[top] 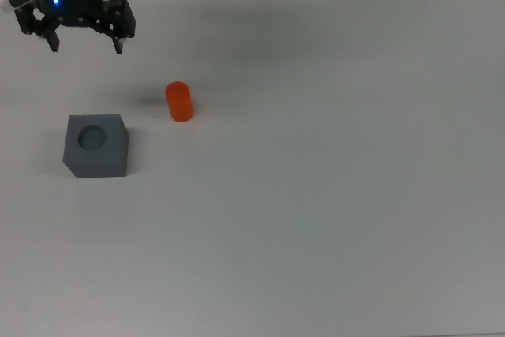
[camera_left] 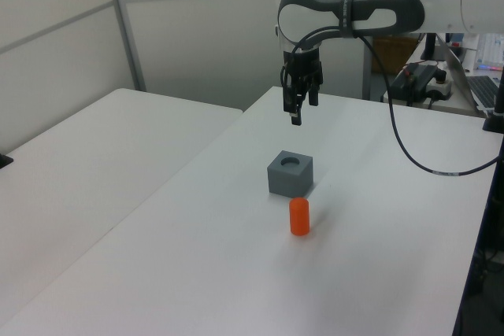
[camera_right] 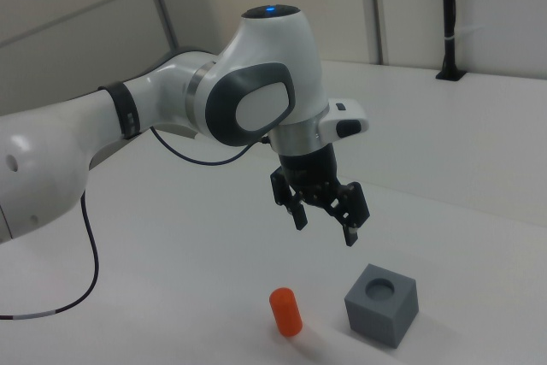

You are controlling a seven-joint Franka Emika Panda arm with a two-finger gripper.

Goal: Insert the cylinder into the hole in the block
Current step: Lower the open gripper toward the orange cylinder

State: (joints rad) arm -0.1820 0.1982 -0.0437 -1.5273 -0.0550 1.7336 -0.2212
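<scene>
Gripper (top: 87, 43) spread wide and empty, hanging in the air well above the table (top: 331, 195), fingers pointing down, toward the top view's upper left and clear of both task things. Orange cylinder (top: 179, 102) standing upright on the table, near the grey block (top: 96, 145) but apart from it, to the top view's right and a little above. Block resting flat with its round hole (top: 93, 137) facing up and unfilled. Probably light and rigid, that cylinder, with a smooth glossy skin likely to slip under a loose pinch and to topple if nudged from one side. Best taken across the straight middle of its wall, below the rounded top, fingers descending evenly on both sides. Kept upright in the grasp, ready for a straight drop into the hole.
</scene>
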